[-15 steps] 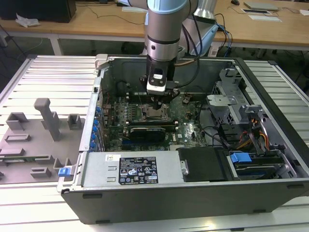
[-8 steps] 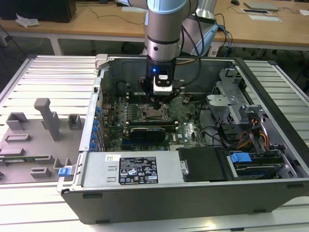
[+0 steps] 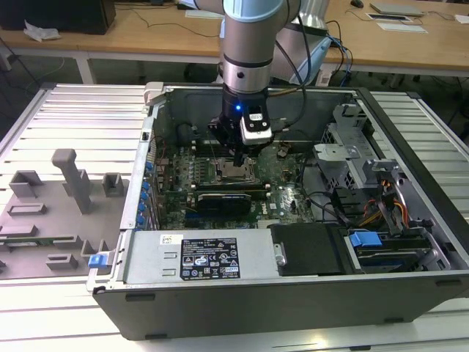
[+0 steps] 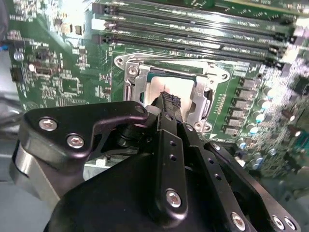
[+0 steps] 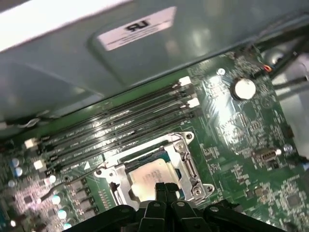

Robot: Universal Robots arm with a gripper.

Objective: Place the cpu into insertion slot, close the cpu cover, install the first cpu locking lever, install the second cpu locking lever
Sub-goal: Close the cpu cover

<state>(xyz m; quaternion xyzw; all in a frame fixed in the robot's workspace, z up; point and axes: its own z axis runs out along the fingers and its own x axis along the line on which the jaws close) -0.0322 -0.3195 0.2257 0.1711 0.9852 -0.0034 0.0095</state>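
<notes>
In both wrist views the cpu, a pale silvery square chip, lies flat in the insertion slot on the green board. The cpu cover, a silver metal frame, lies down around the chip, which shows through its window. My gripper hangs straight over the chip. Its black fingertips are shut together with nothing between them, at or just above the chip's top; whether they touch it I cannot tell. The locking levers can be seen along the frame's edges.
Long black memory slots run beside the socket. A black graphics card lies across the board, below the socket in the exterior view. The power supply, case walls and cables hem the board in. A grey fixture tray sits outside.
</notes>
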